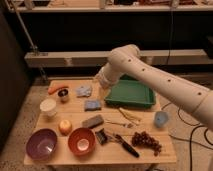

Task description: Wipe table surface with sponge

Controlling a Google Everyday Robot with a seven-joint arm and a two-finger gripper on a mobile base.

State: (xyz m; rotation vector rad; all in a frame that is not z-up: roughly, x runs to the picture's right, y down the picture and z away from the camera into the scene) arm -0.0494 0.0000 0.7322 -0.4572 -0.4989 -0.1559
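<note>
A grey rectangular sponge lies on the wooden table, in front of its middle. A small blue square pad lies just behind it, and a crumpled blue cloth lies further back. My gripper hangs at the end of the white arm, above the table's back edge. It is just left of the green tray and right of the blue cloth. It is well above the sponge and holds nothing that I can see.
A carrot, a small tin and a white cup stand at the left. A purple bowl, a red bowl and an orange fruit are in front. Grapes, a black-handled brush and a blue cup are at the right.
</note>
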